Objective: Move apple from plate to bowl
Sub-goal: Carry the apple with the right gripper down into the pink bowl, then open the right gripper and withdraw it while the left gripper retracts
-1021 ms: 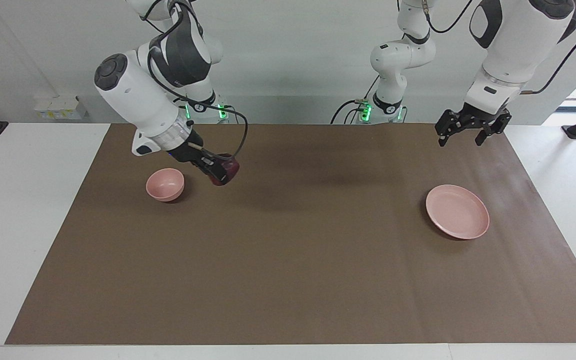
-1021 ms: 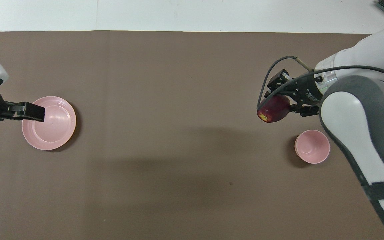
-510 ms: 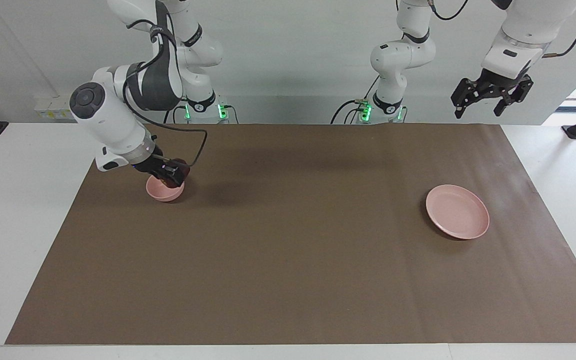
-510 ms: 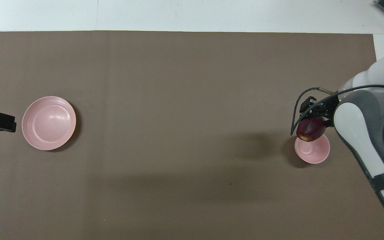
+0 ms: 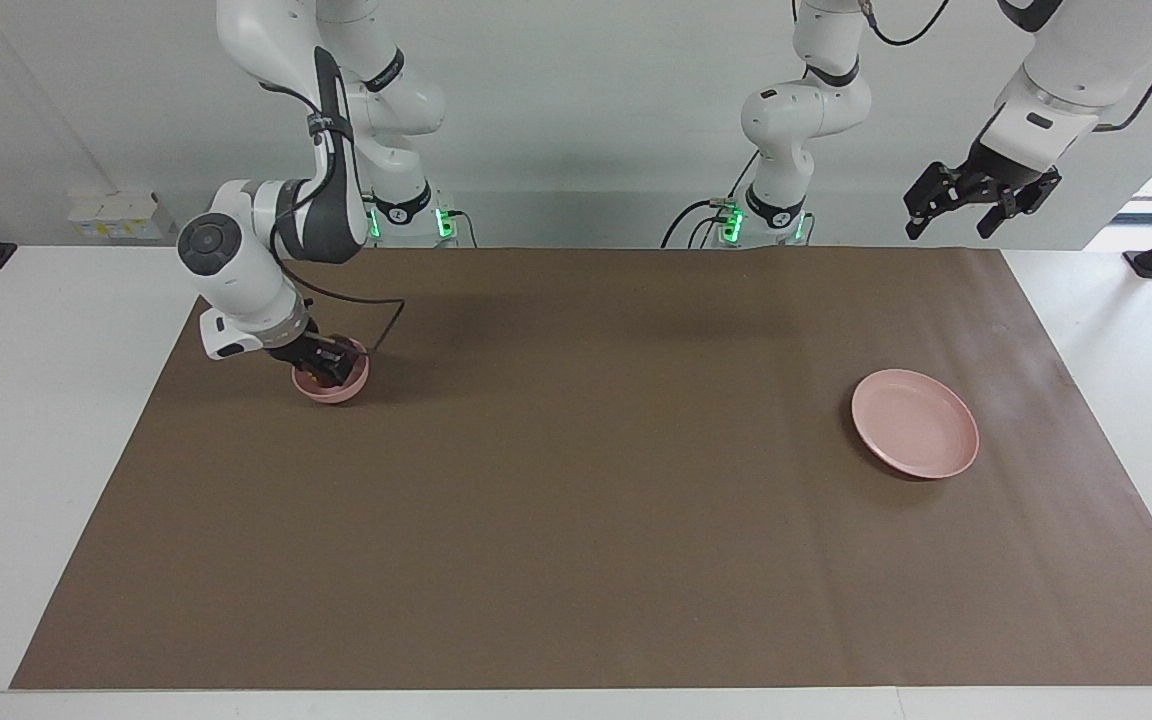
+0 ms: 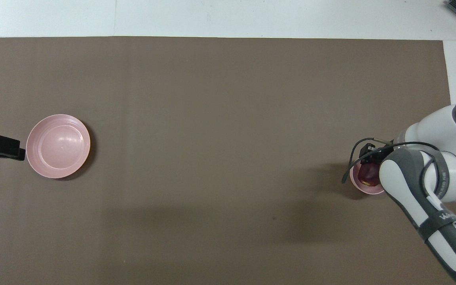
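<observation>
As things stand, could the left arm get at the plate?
Probably yes: the left tool hangs open above the table near the bare plate, with nothing between them.

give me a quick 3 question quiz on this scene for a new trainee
1. True or false: the plate has the apple on it.
2. Which gripper is down in the bowl? A) left gripper B) right gripper C) neither
3. Fill in: the left gripper hangs raised and ____ at its own end of the table, holding nothing.

Key
1. False. The plate is bare; the apple sits inside the bowl.
2. B. The right gripper is in the bowl, shut on the apple.
3. open
</observation>
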Motion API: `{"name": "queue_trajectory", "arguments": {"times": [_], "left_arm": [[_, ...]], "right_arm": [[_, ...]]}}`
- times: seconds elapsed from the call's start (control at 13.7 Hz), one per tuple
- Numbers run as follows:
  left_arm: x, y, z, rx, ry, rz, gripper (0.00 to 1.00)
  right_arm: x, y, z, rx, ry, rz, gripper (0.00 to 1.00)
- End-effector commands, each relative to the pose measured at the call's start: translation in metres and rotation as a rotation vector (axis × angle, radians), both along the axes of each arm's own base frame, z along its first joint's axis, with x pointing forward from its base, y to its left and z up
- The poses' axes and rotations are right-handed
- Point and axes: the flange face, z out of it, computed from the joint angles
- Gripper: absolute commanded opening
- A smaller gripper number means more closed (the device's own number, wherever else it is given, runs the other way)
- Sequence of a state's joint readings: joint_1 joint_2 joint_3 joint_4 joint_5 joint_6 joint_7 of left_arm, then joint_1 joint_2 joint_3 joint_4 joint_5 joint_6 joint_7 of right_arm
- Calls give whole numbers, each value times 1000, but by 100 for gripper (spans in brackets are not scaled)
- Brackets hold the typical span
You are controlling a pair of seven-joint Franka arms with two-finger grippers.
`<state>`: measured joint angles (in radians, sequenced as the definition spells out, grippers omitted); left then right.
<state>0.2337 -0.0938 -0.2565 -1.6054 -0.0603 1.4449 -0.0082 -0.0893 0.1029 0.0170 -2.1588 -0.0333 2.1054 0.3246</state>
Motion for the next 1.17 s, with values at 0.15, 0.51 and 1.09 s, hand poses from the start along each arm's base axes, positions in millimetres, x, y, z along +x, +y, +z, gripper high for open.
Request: {"name": "queue_trajectory", "arguments": {"times": [0.15,0.51,1.09], "left_arm": [[2,-25,2,-64,-58,20,100],[-9,-98,-15,-59,-30,-8,100],[-2,-71,50,2,-79,11,100]], "right_arm": [[-14,-1,0,-17,-18,38,55],[7,-1,38,-22,-54,52,100],[47,2,199,-25,-157,256,100]]}}
